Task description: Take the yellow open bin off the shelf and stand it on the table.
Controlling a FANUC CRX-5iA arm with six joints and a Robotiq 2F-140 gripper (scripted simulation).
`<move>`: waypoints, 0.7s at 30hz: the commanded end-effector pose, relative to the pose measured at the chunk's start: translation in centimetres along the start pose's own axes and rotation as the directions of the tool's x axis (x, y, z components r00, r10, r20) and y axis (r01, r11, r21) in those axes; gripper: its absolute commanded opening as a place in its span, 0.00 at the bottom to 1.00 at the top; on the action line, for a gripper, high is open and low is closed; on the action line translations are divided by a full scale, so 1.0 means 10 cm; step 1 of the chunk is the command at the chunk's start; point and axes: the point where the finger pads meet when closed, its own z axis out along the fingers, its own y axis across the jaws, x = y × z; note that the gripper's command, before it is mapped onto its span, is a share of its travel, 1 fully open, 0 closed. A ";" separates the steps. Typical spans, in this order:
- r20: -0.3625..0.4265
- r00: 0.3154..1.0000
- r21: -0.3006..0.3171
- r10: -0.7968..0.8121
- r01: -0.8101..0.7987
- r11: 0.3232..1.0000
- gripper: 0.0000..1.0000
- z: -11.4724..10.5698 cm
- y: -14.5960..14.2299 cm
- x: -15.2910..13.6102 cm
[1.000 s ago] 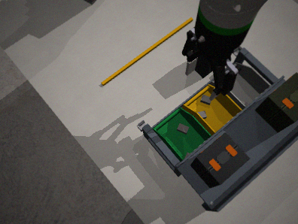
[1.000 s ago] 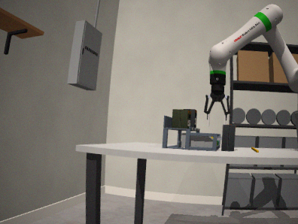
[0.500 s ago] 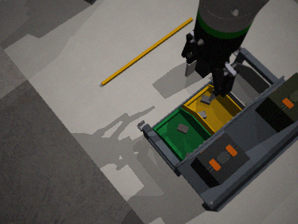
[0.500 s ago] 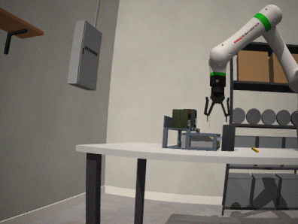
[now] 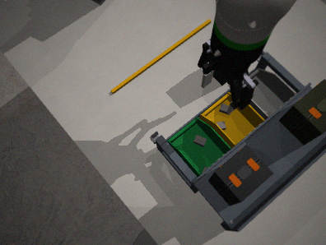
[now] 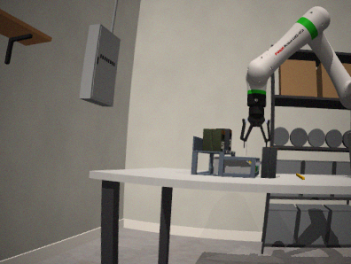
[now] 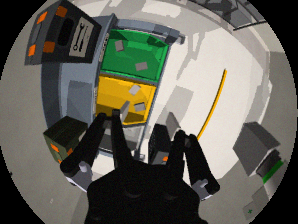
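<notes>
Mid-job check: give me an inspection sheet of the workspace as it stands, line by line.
Surface: pale table top, shadows across it.
Job's things: yellow bin on the lower level of the grey shelf, grey parts in it; green bin beside it, also with parts.
Clutter: long yellow rod lying on the table; dark units with orange tabs on the shelf's top level.
Gripper: gripper open, holding nothing, hovering above the yellow bin.
Cables: nothing seen.
Surroundings: grey wall cabinet; storage rack behind the table with boxes and round items.
</notes>
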 end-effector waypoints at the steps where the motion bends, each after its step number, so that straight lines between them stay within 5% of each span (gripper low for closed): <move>1: 0.000 1.000 0.000 0.000 0.000 1.000 0.57 0.24 0.01 0.00; 3: 0.000 1.000 0.000 0.000 0.000 1.000 0.57 0.42 0.01 0.00; 21: 0.000 1.000 0.000 0.000 0.000 1.000 0.57 0.42 0.02 0.00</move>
